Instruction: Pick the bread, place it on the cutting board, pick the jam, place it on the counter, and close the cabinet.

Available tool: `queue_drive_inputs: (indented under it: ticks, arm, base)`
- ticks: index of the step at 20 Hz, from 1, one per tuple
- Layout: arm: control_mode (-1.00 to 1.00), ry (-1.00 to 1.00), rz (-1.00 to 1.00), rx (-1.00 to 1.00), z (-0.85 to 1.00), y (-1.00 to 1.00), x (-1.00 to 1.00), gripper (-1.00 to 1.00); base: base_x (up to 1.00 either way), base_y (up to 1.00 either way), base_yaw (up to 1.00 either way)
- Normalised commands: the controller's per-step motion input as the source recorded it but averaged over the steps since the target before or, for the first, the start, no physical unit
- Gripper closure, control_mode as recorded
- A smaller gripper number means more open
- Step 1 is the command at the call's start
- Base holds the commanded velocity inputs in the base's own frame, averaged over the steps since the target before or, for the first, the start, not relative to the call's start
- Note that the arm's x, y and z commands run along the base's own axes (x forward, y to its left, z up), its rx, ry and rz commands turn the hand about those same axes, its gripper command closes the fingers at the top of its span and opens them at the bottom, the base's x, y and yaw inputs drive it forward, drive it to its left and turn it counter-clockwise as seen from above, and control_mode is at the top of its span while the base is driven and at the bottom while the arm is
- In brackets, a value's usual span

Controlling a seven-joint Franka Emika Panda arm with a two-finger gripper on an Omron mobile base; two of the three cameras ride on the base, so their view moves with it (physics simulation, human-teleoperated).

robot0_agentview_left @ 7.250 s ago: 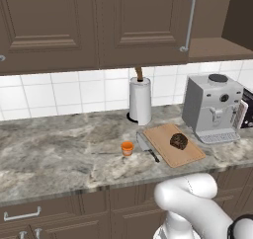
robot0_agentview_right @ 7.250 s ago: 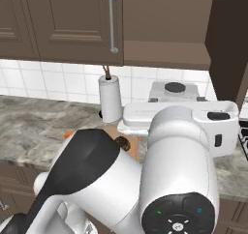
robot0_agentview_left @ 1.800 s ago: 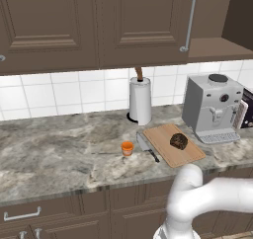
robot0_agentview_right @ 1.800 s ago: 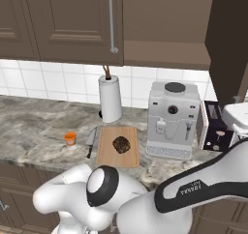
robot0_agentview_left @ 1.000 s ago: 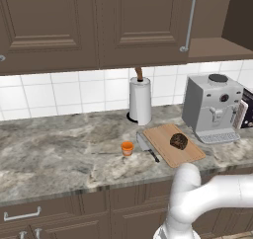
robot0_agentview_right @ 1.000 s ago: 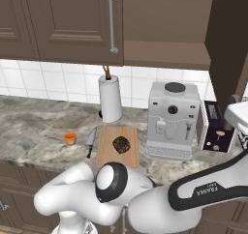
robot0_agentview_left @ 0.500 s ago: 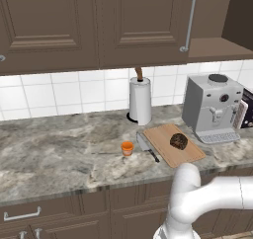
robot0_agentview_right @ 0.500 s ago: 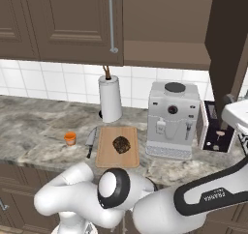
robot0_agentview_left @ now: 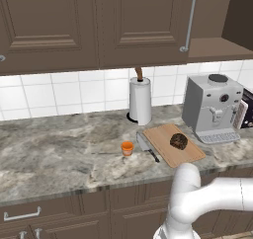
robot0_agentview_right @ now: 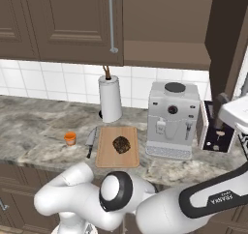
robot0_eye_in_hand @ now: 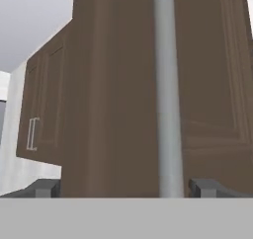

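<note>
- The pincer (robot0_eye_in_hand: 123, 188) is open, with its two tips wide apart and nothing between them.
- Right in front of the pincer is the cabinet (robot0_eye_in_hand: 123, 85) door, with its long silver handle (robot0_eye_in_hand: 168, 85) standing between the tips.
- Far off to the pincer's left, the bread (robot0_agentview_left: 179, 141) sits on the cutting board (robot0_agentview_left: 165, 146) on the counter (robot0_agentview_left: 59, 154).
- The jam (robot0_agentview_left: 127, 148) stands on the counter, near the board, beyond a knife (robot0_agentview_left: 147, 147).
</note>
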Motion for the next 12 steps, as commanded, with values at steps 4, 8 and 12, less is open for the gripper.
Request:
queue_drive_inputs:
  ticks: [4,8,12]
  arm:
    - [-1.00,0.00,0.14,0.00,-0.16,0.00,0.41,-1.00]
    - [-1.00,-0.04,0.15,0.00,-0.19,0.00,0.43,-1.00]
    - [-1.00,-0.05,0.11,0.00,-0.18,0.02,0.42,-1.00]
  base:
    - [0.00,0.00,0.00]
    - [0.00,0.00,0.00]
    - [0.00,0.00,0.00]
